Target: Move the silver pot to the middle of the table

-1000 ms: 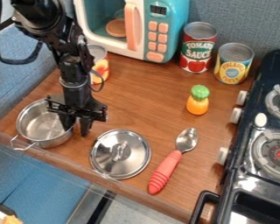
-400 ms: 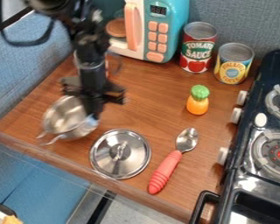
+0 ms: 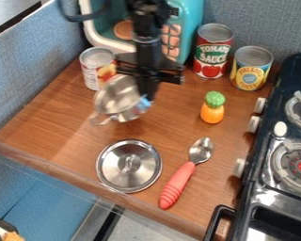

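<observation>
The silver pot [image 3: 117,98] has travelled from the table's [image 3: 49,120] left side toward its middle, gripped at the rim by the gripper [image 3: 146,96], and it hangs tilted. Best to level it, lower it gently and let go only once the base sits flat. Nearest, the lid [image 3: 124,176] and spoon [image 3: 176,182] need clearing; beyond, the pineapple toy [image 3: 212,112], then the left can [image 3: 90,74], just beside the pot, could get knocked.
</observation>
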Motion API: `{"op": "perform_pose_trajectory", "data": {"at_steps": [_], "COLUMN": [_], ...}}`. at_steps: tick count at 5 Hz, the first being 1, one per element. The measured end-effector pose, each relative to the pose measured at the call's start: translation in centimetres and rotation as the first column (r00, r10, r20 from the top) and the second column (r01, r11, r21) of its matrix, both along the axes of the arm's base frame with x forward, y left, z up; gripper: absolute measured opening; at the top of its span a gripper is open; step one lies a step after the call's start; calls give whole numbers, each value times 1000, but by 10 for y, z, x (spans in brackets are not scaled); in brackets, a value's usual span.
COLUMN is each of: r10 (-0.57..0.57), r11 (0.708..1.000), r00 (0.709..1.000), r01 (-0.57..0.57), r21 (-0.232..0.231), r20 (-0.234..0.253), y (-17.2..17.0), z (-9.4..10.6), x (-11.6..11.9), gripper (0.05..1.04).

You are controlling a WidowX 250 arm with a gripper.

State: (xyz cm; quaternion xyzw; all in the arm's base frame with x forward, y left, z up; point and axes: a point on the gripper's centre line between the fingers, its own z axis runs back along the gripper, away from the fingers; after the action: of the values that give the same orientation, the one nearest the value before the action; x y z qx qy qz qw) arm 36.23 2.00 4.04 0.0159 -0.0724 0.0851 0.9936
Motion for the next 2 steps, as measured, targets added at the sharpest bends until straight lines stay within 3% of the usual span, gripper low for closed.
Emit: {"op": "perform_pose_trajectory", "data": {"at_steps": [1, 2], "r10": [-1, 0], "r11": [1000, 1000], "r00": [1000, 1000], "r01": [1, 0], "r21": [1, -9], "r20": [2, -27], "y": [-3, -8], "z": [-10, -22], "x": [29, 44], "gripper": [59, 59]}}
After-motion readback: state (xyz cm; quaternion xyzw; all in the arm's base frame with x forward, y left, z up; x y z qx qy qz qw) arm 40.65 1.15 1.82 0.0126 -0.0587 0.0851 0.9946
